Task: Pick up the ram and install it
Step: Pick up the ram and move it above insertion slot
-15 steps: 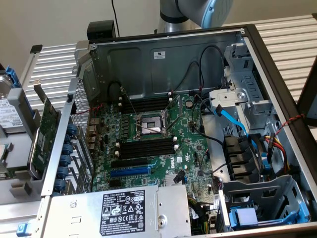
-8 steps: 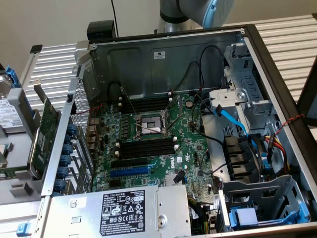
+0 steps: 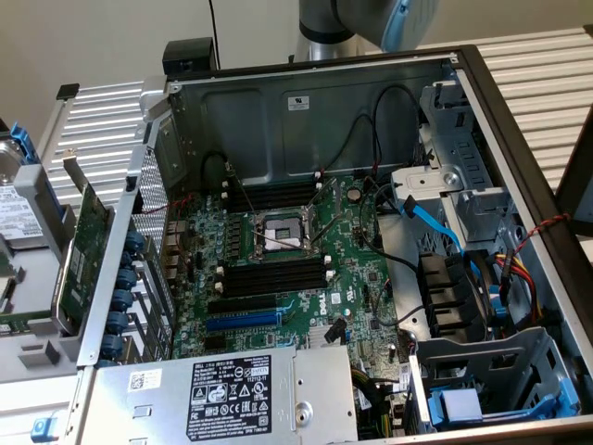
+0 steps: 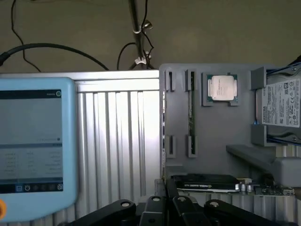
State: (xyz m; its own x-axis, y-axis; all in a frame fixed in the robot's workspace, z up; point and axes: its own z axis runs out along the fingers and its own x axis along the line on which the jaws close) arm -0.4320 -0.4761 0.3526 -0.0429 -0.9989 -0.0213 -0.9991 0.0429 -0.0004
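The ram (image 4: 191, 110) is a thin green stick standing on edge in two grey holders of a grey parts tray (image 4: 211, 136). My gripper (image 4: 165, 201) hovers well short of it, with the tray edge just past the tips. Its black fingers (image 4: 155, 209) are shut together and hold nothing. In the exterior view the open computer case shows the motherboard (image 3: 278, 260) with long black empty slots (image 3: 278, 275) beside the processor socket (image 3: 283, 232). The arm (image 3: 357, 23) is above the back wall of the case.
On the tray also sit a processor chip (image 4: 222, 88), a hard drive (image 4: 282, 106) and a black expansion card (image 4: 207, 182). A blue-framed tablet (image 4: 35, 146) lies on the ribbed table. Cables, a power supply (image 3: 222, 389) and drive cages (image 3: 482, 371) crowd the case.
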